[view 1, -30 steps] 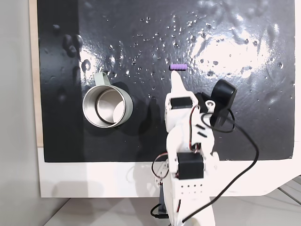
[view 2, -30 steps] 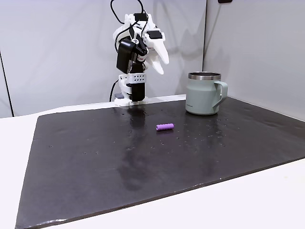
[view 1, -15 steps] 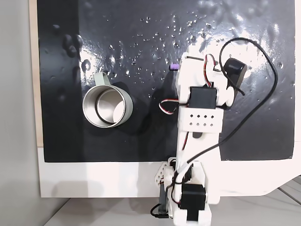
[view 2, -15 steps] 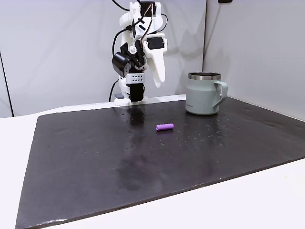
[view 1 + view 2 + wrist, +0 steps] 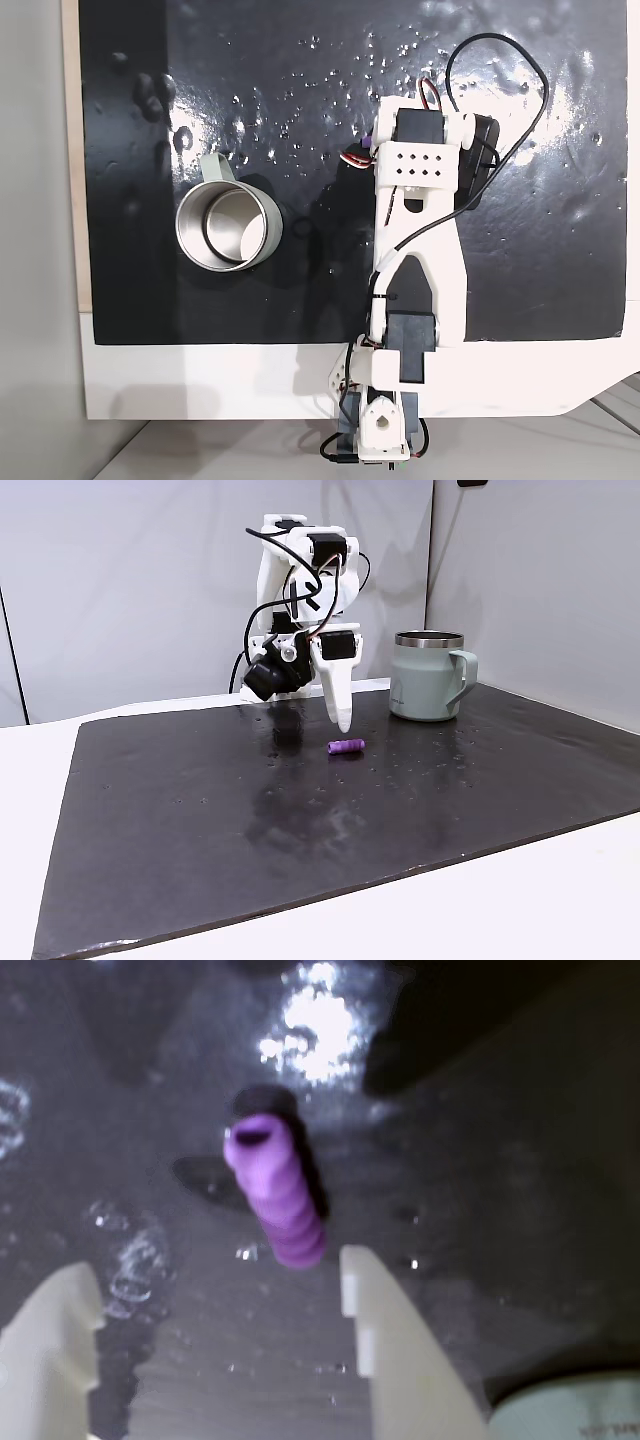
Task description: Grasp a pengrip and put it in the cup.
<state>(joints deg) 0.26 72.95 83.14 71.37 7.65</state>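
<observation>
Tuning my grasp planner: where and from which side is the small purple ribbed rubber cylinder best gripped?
Judging by its pose, grip the small purple ribbed rubber cylinder around its middle, coming from above. It lies flat on the dark mat, so the open gripper should straddle its narrow width, fingers on the long sides.

Pengrip (image 5: pixel 275 1200): purple, ribbed. Cup (image 5: pixel 428 676): pale grey-green, silvery rim. Worktop (image 5: pixel 300 820): black mat, glossy. Arm (image 5: pixel 415 250): white, black motors.

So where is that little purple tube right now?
The pengrip lies on the black mat, just below the gripper in a fixed view, left of the cup; the wrist view shows it ahead of the open fingers.
</observation>
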